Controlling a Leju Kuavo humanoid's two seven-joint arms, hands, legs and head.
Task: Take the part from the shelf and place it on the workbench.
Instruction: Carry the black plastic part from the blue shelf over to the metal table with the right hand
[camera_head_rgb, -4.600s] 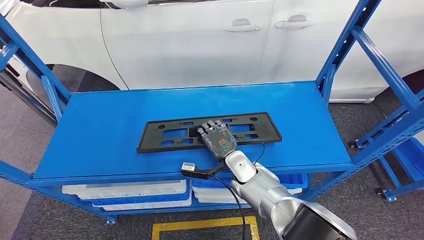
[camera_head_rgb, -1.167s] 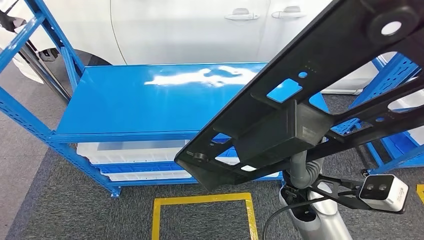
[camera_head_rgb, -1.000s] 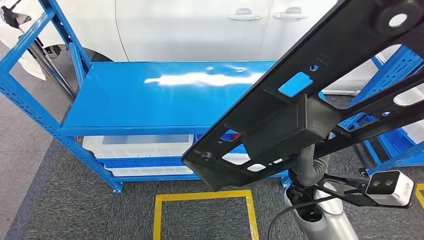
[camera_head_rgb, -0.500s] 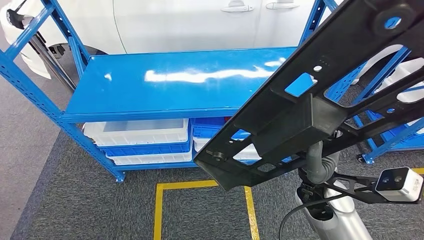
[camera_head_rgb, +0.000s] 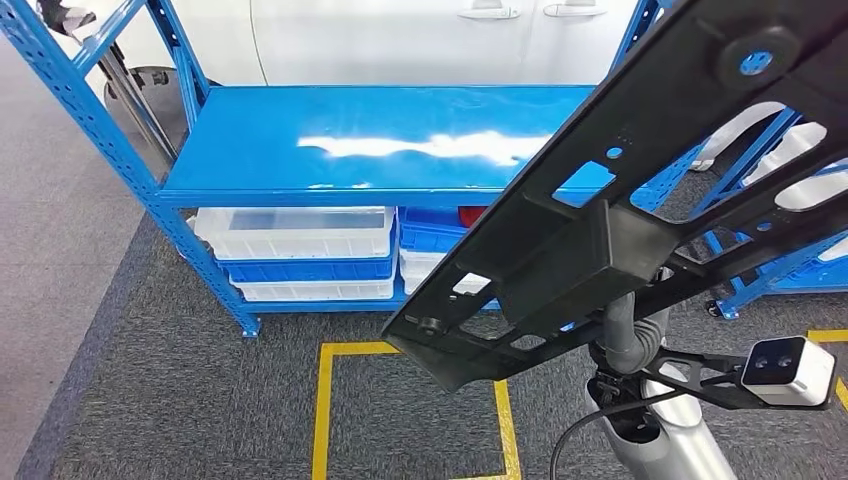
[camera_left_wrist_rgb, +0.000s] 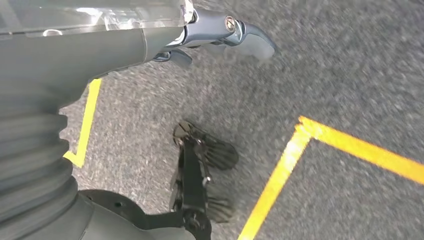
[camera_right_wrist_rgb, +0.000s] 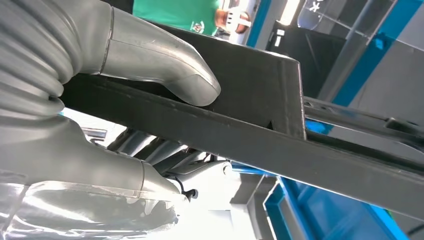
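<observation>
The part is a long black plastic plate with cut-outs. It is held up close in front of the head view, slanting from lower left to upper right, off the blue shelf. My right hand grips it, the thumb pressed on its flat face in the right wrist view. From the head, the part hides most of the hand and I see the thumb and its ribbed base below it. My left hand hangs over the carpet with nothing in it, fingers apart.
The shelf's top board is bare. White and blue bins sit under it. A yellow tape square marks the grey carpet before it. A white car stands behind, another blue rack at right. A person in green stands nearby.
4.6 s ago the part lay on the shelf under my right hand; now it is lifted clear. Over the last second the camera has moved, and the shelf sits further off.
</observation>
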